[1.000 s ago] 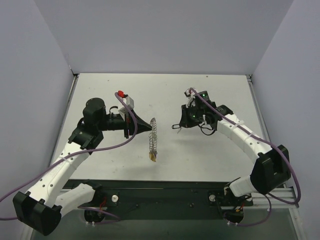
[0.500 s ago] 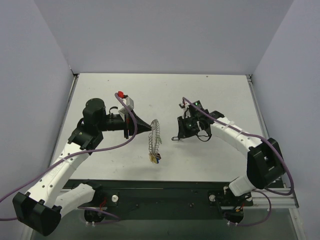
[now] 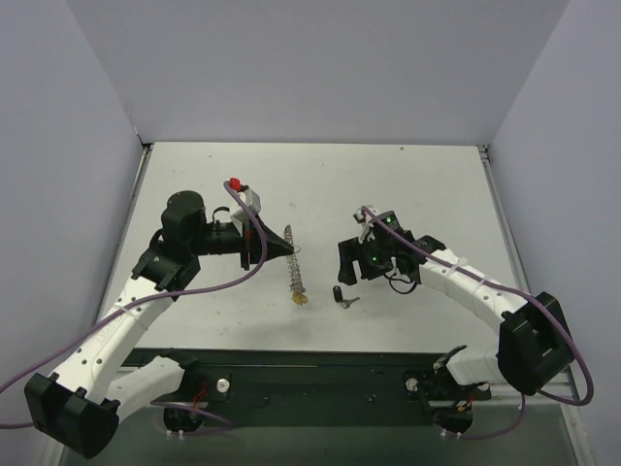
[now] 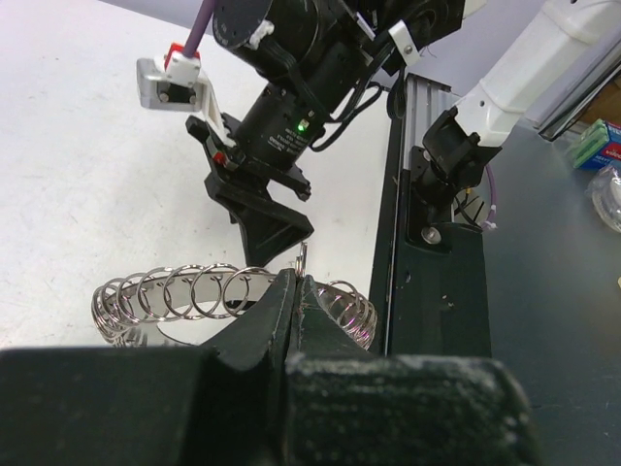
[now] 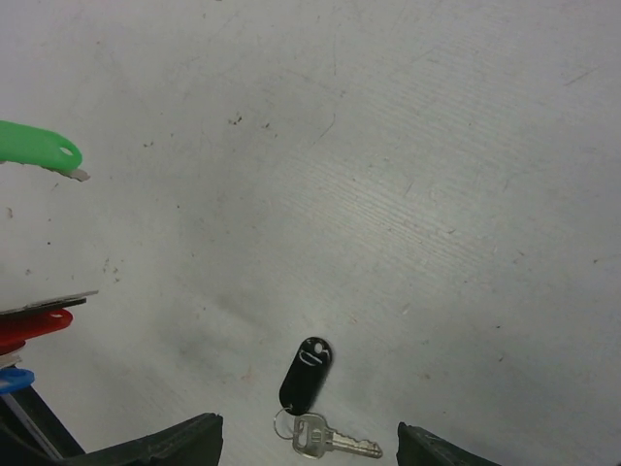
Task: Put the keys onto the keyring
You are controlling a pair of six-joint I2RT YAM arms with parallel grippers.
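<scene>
My left gripper (image 3: 287,250) is shut on the keyring (image 3: 294,272), a silvery coil that hangs from its tips above the table. In the left wrist view the keyring (image 4: 194,291) curves across just behind the shut jaws. A yellowish key (image 3: 301,301) dangles at the coil's lower end. My right gripper (image 3: 349,272) stands open just above a black-headed key (image 5: 309,374) that lies flat on the table with its silver blade (image 5: 340,444) between the fingers. Green (image 5: 39,148), red (image 5: 34,325) and blue (image 5: 14,379) key heads show at the left edge of the right wrist view.
The white table (image 3: 427,184) ends in a black rail (image 3: 320,374) at the near edge, where both arm bases are bolted. Grey walls close in the left, right and far sides. The right arm's wrist (image 4: 281,136) looms close in front of the left gripper.
My right gripper has opened and let go of the black key, which now lies on the table under it. The right arm came nearer and lower. The keyring swung a little in the left gripper.
</scene>
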